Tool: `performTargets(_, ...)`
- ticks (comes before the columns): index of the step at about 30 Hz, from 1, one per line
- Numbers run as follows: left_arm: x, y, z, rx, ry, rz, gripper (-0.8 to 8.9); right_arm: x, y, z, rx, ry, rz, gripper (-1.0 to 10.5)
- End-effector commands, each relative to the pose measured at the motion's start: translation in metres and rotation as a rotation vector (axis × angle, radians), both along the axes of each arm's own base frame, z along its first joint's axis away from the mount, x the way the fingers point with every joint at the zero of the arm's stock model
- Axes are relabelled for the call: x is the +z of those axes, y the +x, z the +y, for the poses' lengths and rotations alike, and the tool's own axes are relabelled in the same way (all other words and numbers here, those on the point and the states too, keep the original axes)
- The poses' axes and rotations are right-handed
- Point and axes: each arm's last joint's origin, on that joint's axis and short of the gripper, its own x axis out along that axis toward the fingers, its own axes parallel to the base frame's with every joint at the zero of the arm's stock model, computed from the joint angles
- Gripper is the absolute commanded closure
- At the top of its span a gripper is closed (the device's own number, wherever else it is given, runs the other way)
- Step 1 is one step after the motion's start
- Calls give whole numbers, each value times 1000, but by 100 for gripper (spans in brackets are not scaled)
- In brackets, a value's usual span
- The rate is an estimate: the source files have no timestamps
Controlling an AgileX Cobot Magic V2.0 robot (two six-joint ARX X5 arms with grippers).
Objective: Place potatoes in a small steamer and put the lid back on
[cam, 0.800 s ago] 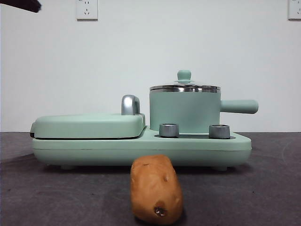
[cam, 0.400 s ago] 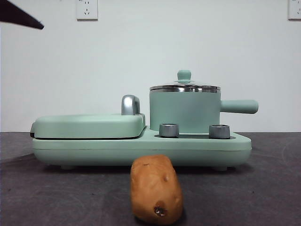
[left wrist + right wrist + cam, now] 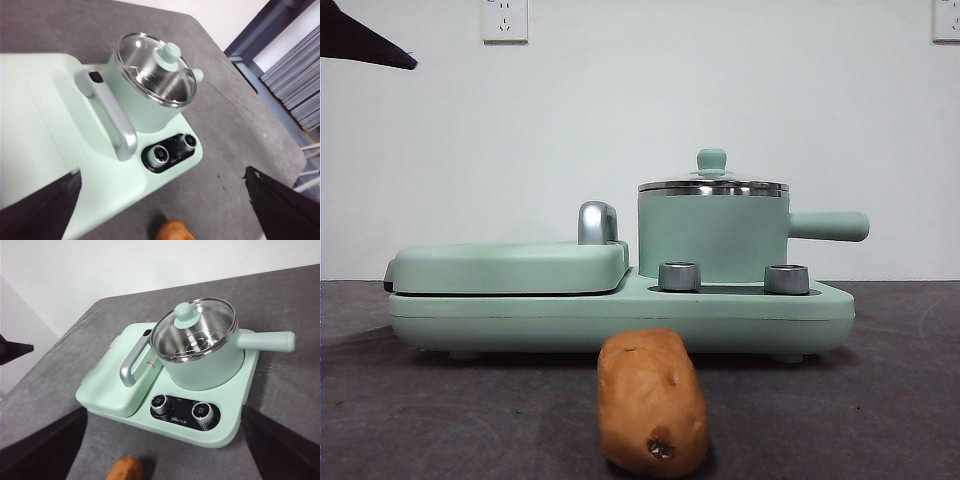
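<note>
**On the grey tabletop, a potato lies short of a covered pot**

On the dark grey table (image 3: 880, 420), in front of the cooker, lies the oblong orange-brown potato (image 3: 652, 402), its dark-pitted end toward the front camera, apart from the appliance's front edge. Behind it stands the mint-green cylindrical steamer pot (image 3: 712, 238) with its straight side handle, seated on the mint-green cooker base (image 3: 620, 318). The round glass lid with steel rim and green knob (image 3: 194, 330) sits closed on the pot; a wire rack shows through the glass. Beside the pot lies the flat green griddle cover (image 3: 510, 266) with a curved steel handle (image 3: 133, 362), and two steel dials (image 3: 182, 410) sit in front of the pot. The left gripper (image 3: 165, 200) hangs above the cooker, jaws spread wide and empty. The right gripper (image 3: 165, 445) is likewise high, wide apart, holding nothing.
</note>
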Motion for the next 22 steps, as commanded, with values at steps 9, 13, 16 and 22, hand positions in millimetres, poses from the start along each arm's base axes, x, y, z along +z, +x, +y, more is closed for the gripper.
performTargets(9,21,50,-46,-117,86,108,282,5,-1,0,6,-7,-25,457)
performTargets(13,32,79,-76,-140,151,122,282,5,-1,0,6,-7,-26,457)
performTargets(16,34,101,-102,-151,202,122,282,5,-1,0,6,-7,-26,457)
performTargets(22,27,139,-159,-114,314,50,284,5,-1,0,6,-8,-26,457)
